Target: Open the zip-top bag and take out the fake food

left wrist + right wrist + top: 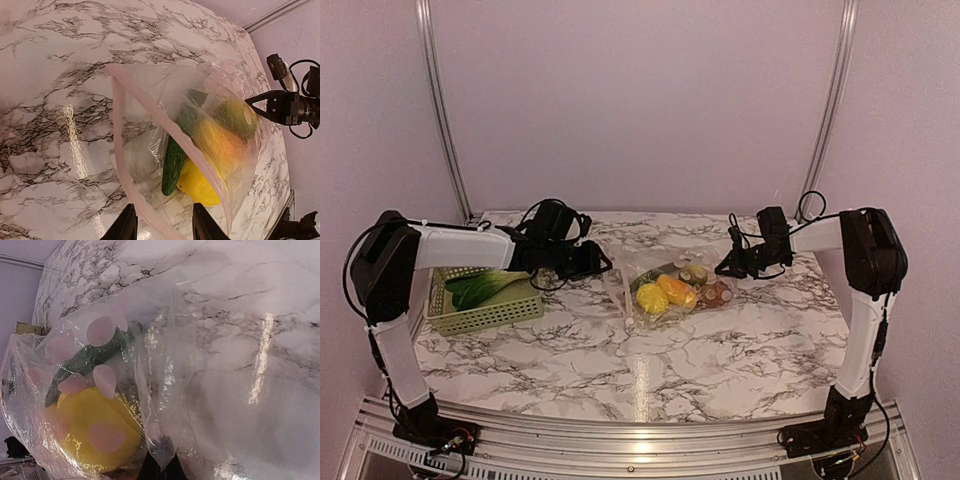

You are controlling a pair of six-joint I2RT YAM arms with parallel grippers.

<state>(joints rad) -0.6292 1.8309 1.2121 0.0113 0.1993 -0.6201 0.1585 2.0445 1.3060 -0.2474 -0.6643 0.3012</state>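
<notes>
The zip-top bag (665,292) lies mid-table with its mouth open toward the left; its pink zip strip (117,135) gapes in the left wrist view. Inside are fake food pieces: a yellow one (200,185), a dark green one (172,165), an orange one (677,290) and a brown one (715,293). The green-and-white leafy vegetable (485,288) lies in the basket. My left gripper (162,227) is open at the bag's mouth, with the lower zip edge running between its fingers. My right gripper (162,471) is shut on a fold of the bag (160,440) at its right end.
The pale green plastic basket (505,313) stands at the table's left edge, beside the left arm. Metal frame posts rise at the back corners. The right gripper also shows in the left wrist view (260,102), past the bag.
</notes>
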